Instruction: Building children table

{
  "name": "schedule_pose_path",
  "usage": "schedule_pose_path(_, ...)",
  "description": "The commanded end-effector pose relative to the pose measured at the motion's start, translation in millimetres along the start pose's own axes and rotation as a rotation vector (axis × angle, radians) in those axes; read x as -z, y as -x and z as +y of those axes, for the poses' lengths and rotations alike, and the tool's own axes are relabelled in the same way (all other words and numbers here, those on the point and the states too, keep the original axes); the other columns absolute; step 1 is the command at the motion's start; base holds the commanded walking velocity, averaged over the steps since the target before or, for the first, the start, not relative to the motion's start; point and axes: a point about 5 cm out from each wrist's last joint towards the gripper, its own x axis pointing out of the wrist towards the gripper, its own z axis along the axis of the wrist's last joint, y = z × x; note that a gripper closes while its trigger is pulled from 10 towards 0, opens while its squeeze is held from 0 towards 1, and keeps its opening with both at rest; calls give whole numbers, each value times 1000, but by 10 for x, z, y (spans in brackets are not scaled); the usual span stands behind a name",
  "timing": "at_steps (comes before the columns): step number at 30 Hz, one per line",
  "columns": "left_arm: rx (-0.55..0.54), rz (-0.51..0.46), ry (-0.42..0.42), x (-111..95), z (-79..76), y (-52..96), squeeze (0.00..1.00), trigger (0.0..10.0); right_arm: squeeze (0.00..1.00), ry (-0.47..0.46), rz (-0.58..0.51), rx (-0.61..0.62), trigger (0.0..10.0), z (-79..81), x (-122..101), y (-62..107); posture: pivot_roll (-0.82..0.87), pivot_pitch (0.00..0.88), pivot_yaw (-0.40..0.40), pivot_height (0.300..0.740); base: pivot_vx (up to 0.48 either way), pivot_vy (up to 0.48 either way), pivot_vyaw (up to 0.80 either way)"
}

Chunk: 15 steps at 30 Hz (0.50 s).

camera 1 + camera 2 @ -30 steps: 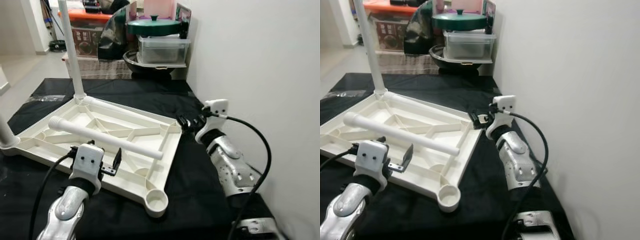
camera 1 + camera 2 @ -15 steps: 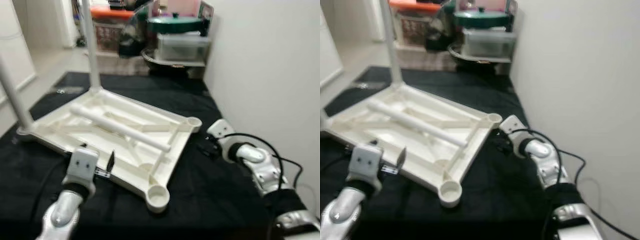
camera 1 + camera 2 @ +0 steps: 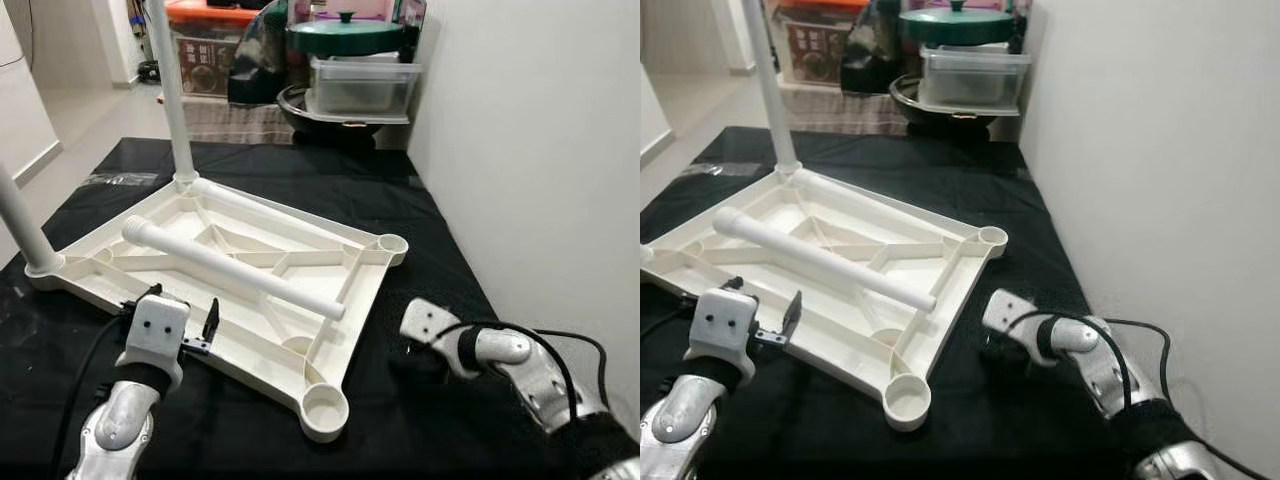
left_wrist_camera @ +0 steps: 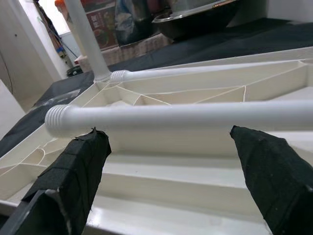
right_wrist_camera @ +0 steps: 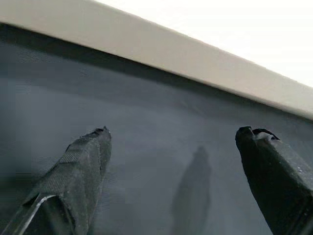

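Note:
The white table top (image 3: 300, 262) lies upside down on a black cloth (image 3: 420, 290). Two white legs stand screwed in, one at the far corner (image 3: 168, 100) and one at the left corner (image 3: 20, 225). A loose leg (image 3: 235, 268) lies across the ribs. The near socket (image 3: 325, 408) and the right socket (image 3: 392, 243) are empty. My left gripper (image 4: 166, 132) is open at the top's near edge, facing the threaded end of the loose leg (image 4: 63, 120). My right gripper (image 5: 171, 132) is open and low over the cloth, to the right of the top, between the two empty sockets.
A white wall (image 3: 540, 150) runs close along the right side. Behind the cloth stand a green-lidded pot (image 3: 345, 35), a clear plastic box (image 3: 362, 88) and a black wok (image 3: 320, 112). Bare floor (image 3: 90, 115) lies at the far left.
The camera has shifted. My right gripper dropped from beside the right socket down to the cloth, nearer to me. The left gripper has stayed at the near edge.

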Motion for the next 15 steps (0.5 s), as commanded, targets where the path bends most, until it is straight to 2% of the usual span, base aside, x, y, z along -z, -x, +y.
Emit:
schedule_pose_path(1, -5, 4, -5, 24, 7, -2, 0, 10000, 0, 37, -50, -112, 10000, 133, -111, -29, 39, 0, -97, 740, 0, 0, 0)
schedule_pose_path(10, -34, 2, -14, 29, 72, -4, 0, 10000, 0, 79, -107, -253, 10000, 286, -296, 26, 49, 0, -105, 740, 0, 0, 0)
schedule_pose_path(15, -57, -6, -16, 18, 118, -37, 0, 10000, 0, 72, -162, -322, 10000, 393, -424, 62, 44, 0, -101, 740, 0, 0, 0)
